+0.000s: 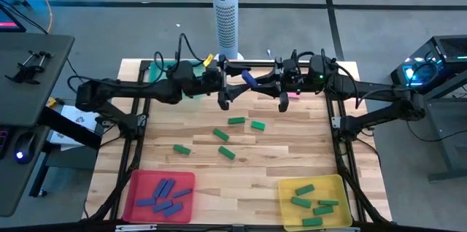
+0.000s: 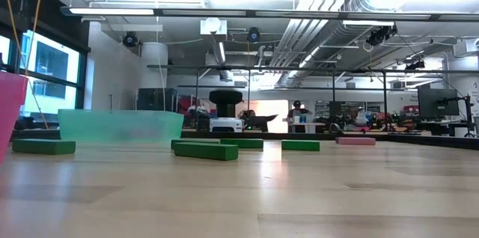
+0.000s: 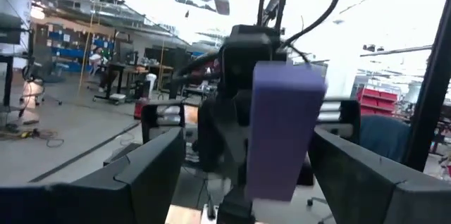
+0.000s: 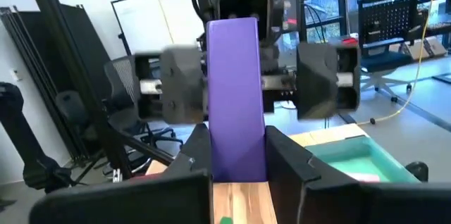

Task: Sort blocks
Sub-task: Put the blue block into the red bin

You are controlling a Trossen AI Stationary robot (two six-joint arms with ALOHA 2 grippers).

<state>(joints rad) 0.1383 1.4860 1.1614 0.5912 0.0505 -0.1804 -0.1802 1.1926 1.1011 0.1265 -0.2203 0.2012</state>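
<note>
A blue block (image 1: 249, 79) hangs high over the far middle of the table between my two grippers. My right gripper (image 1: 264, 82) comes from the right and is shut on it (image 4: 236, 97). My left gripper (image 1: 228, 84) faces it from the left. It is open, and its fingers (image 3: 151, 171) stand on either side of the block's free end (image 3: 282, 122) without touching. Loose green blocks (image 1: 236, 121) lie flat on the wood mid-table, and a pink block (image 1: 294, 95) lies near the far right. My right gripper pinches the blue block between its two fingers (image 4: 292, 164), on the end nearest its wrist (image 4: 238, 160). The fingers come level from the table's right and lie along the block. The block juts past the fingertips toward my left gripper, clear of the table.
A red tray (image 1: 135, 188) with several blue blocks sits at the near left. At the near right is a yellow tray (image 1: 337, 188) with several green blocks. A teal tray (image 1: 162, 71) stands at the far left. A white perforated column (image 1: 225, 13) rises behind the table.
</note>
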